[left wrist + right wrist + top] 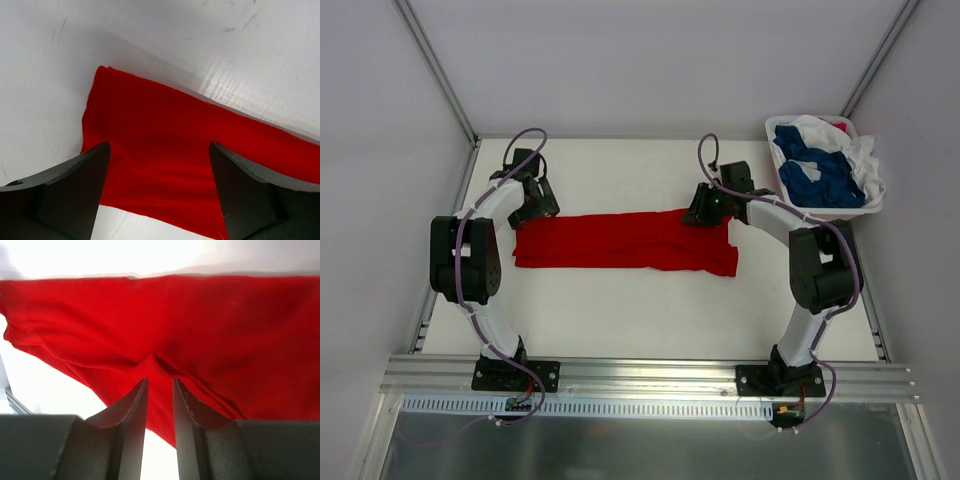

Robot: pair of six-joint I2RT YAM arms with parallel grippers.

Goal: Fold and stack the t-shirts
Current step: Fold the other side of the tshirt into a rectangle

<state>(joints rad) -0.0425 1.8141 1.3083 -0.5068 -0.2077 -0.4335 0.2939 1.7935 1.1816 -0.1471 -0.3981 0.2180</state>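
A bright red t-shirt (620, 242) lies folded into a long band across the middle of the table. My left gripper (538, 208) hovers over its left end, jaws wide open and empty; in the left wrist view the gripper (160, 147) has the red cloth (165, 135) flat beneath it. My right gripper (703, 207) is at the band's far right edge. In the right wrist view the gripper (160, 381) is nearly closed and empty, above a puckered fold of the red cloth (200, 320). Dark blue (815, 170) and white (860, 160) shirts lie heaped in the basket.
The white plastic basket (825, 212) stands at the table's back right corner, close to the right arm. White walls with metal frame posts enclose the table on three sides. An aluminium rail runs along the near edge.
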